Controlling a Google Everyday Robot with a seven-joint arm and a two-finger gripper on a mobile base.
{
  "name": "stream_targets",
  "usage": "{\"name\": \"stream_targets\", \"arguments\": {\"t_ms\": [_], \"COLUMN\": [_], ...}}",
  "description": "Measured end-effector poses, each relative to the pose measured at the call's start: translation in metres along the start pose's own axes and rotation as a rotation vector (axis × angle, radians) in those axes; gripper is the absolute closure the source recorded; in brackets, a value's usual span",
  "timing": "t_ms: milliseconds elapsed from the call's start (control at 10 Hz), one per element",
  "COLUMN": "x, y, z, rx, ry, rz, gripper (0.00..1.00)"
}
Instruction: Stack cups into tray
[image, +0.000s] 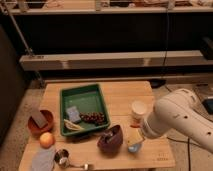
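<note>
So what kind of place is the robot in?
Probably a robot test lab, not a real kitchen. A small wooden table holds a green tray and a maroon bowl, and a long shelf runs behind. The robot's claw hangs over the light-blue cup at the table's front right.

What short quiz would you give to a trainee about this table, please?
1. True or false: the green tray holds grapes.
2. The gripper, high over the near edge of the table, is nearest to: A the light-blue cup; B the metal cup; C the orange.
3. Which bowl stands just beside the light-blue cup?
Key: 1 true; 2 A; 3 the maroon bowl.
</note>
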Motion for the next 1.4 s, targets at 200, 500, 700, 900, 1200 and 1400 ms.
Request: {"name": "stream_targets", "arguments": {"t_ms": [200, 500, 700, 900, 1200, 1400], "x": [0.0, 0.0, 0.0, 0.0, -0.001, -0.006], "y": [0.0, 0.0, 0.0, 0.0, 0.001, 0.012], "z": [0.0, 0.0, 0.0, 0.0, 0.001, 0.012], "rx": [0.0, 0.0, 0.0, 0.0, 0.003, -0.016], "ry": [0.0, 0.0, 0.0, 0.0, 0.001, -0.022], "rz": [0.0, 0.0, 0.0, 0.0, 0.0, 0.06], "gripper": [0.2, 0.2, 0.2, 0.2, 0.2, 0.2]}}
